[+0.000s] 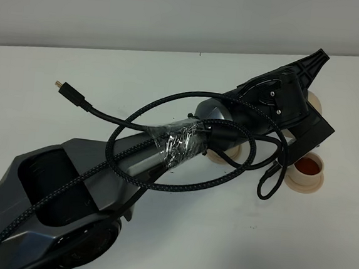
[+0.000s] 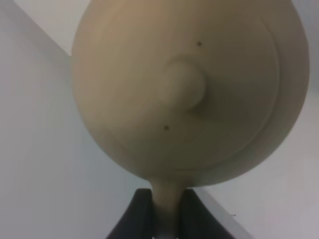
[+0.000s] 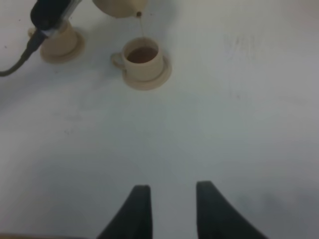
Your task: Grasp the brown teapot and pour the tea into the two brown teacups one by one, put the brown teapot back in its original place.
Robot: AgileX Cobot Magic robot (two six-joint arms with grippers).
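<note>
One brown teapot (image 2: 189,94), tipped above first teacup (image 3: 142,56), thin stream falling into tea. Two teacups counted; second teacup (image 3: 59,41) near it on white tabletop (image 3: 239,124). Two hands: left hand (image 2: 167,214) clamped on teapot's loop handle; right hand (image 3: 172,204) fingers apart, empty, above bare tabletop.
</note>
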